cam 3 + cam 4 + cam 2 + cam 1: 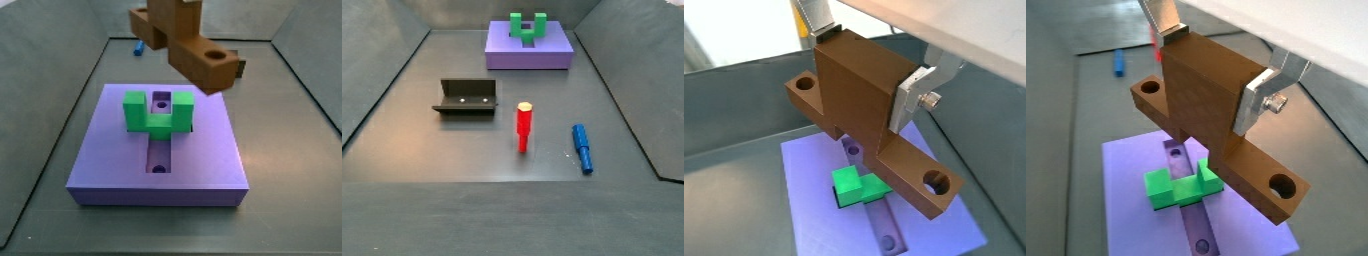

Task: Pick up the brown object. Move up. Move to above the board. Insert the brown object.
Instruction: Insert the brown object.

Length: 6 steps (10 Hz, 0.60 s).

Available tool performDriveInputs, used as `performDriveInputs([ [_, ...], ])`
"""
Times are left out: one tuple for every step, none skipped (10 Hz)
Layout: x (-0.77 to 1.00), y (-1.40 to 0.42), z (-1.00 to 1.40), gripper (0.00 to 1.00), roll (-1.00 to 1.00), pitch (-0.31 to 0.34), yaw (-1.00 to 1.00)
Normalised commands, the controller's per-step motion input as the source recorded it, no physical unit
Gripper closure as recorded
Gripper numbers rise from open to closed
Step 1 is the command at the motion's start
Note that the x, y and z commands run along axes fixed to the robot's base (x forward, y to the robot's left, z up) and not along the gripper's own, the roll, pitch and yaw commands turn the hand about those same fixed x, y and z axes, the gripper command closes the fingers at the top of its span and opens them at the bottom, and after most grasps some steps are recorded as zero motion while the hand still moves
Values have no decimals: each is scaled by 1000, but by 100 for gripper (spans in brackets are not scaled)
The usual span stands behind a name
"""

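Observation:
My gripper is shut on the brown object, a wood-coloured T-shaped piece. Its silver fingers clamp the upright block, and the long bar with round holes hangs below. It also shows in a wrist view and a side view. The piece hangs in the air above the purple board, over the slot and the green U-shaped block. The board and block show in both side views. In a side view showing the whole floor, the gripper and the piece are out of frame.
The dark fixture stands on the grey floor at mid left. A red cylinder stands beside it and a blue piece lies to its right. Grey walls enclose the floor.

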Motion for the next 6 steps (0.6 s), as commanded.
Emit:
performDriveInputs([
  [300, 0, -306, 100, 0, 70, -709],
  [229, 0, -334, 100, 33, 87, -720],
  [180, 0, -280, 100, 116, 114, -683],
  [163, 0, -209, 100, 197, 167, -597],
  [137, 0, -169, 100, 169, 157, -629],
  [40, 0, -109, 100, 77, 113, -766],
])
